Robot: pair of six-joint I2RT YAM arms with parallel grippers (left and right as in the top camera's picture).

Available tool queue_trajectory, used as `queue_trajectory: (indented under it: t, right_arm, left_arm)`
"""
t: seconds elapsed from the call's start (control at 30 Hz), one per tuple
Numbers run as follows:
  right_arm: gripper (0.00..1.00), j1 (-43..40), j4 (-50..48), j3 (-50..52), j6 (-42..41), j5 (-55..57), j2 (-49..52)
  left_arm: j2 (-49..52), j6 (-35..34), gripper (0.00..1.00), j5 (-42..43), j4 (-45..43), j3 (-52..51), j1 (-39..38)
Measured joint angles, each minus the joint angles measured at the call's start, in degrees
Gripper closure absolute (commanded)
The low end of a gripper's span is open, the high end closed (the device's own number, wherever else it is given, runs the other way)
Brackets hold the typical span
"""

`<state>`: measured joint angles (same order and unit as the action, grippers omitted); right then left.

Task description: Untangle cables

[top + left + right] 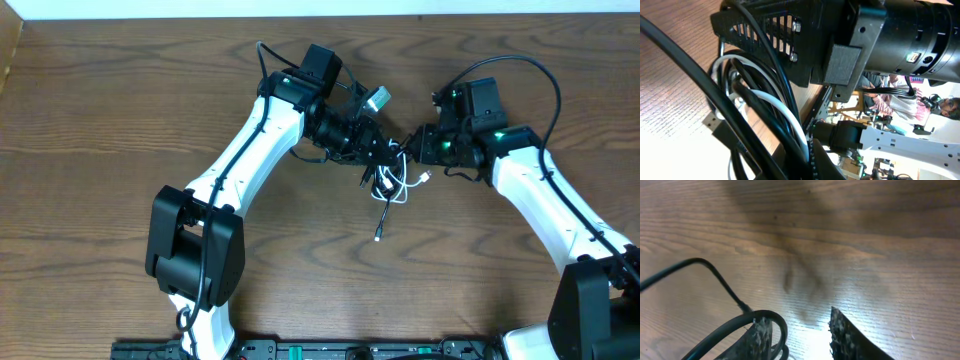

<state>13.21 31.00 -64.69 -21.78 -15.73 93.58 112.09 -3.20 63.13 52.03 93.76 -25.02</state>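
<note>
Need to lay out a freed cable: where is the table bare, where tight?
Bare table left of the left arm; more in front between it and the right arm, nearer than the cables. Crowded centre back, where the left gripper and right gripper meet.

**Converging mid-frame, tips nearly meeting**

Extending the left arm (245, 150) diagonally from the lower-left base toward the far side, then bending at the wrist to point rightward and slightly downward. Holding the left gripper (383, 152) near the centre of the overhead view; not reading its jaw state, since the fingers are hidden in its own wrist camera. Reaching the right arm (545, 195) from the lower-right base up and leftward, wrist turned to face left. Presenting the right gripper (413, 146) with fingers (846, 340) spread apart, a bare gap between them, just beside the left gripper's tip.
</note>
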Motion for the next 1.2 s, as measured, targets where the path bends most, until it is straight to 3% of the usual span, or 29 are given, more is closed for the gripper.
queue_trajectory:
  t: [0.1, 0.43, 0.5, 0.67, 1.03, 1.2]
  right_arm:
    - [0.77, -0.61, 2.10, 0.02, -1.55, 3.02, 0.00]
    - [0.76, -3.08, 10.99, 1.05, -3.72, 18.40, 0.00]
    - [0.84, -3.96, 12.79, 1.09, -3.76, 19.89, 0.00]
    - [0.88, -4.52, 16.92, 1.14, -4.63, 22.12, 0.00]
    - [0.87, -7.30, 23.47, 1.46, -9.07, 37.09, 0.00]
    - [0.88, -8.70, 18.32, 1.53, -3.15, 29.86, 0.00]
  left_arm:
    - [0.00, 0.00, 0.88, 0.31, -0.02, 0.00, -0.11]
    - [0.00, -0.20, 0.87, 1.64, 0.00, 0.00, -0.15]
    - [0.00, -0.22, 0.87, 0.50, 0.04, 0.00, -0.15]
    - [0.00, -2.45, 0.87, -10.82, 0.33, 0.00, -0.50]
    - [0.00, -15.30, 0.87, -48.17, 3.58, 0.00, -2.25]
    - [0.00, -16.50, 0.85, -51.74, 3.43, 0.00, -2.23]
